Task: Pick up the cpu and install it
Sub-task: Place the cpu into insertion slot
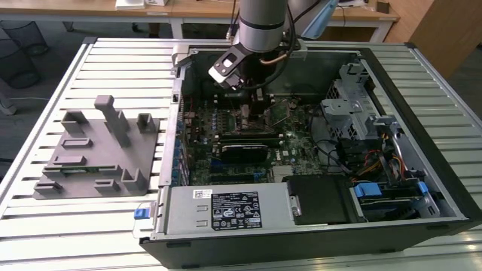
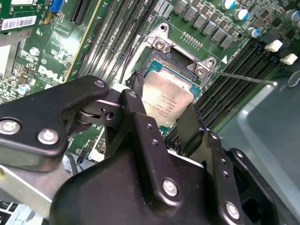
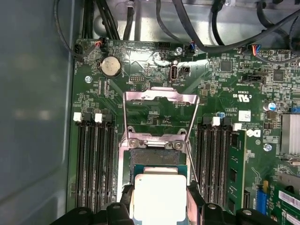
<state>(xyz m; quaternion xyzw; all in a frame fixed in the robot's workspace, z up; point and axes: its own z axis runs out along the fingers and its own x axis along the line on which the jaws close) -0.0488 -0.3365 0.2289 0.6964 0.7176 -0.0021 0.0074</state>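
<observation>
The cpu (image 2: 166, 101), a flat square chip with a pale silver top, sits between the two black fingers of my gripper (image 2: 164, 102), which is shut on its opposite edges. The first wrist view shows the cpu (image 3: 157, 197) low over the open socket (image 3: 152, 157) on the green motherboard, with one finger (image 3: 125, 204) on each side. The socket's metal load plate (image 3: 159, 101) stands flipped back. Its thin lever (image 2: 243, 78) is swung out to the side. In the exterior view, the gripper (image 1: 258, 107) reaches down inside the open computer case, over the board's middle.
Memory slots (image 3: 96, 159) flank the socket on both sides. Cables (image 3: 197, 28) run along the case wall beyond the board. A grey fixture (image 1: 94, 149) lies on the slatted table on the exterior view's left. The power supply (image 1: 226, 209) and drive cage (image 1: 354, 107) stand inside the case.
</observation>
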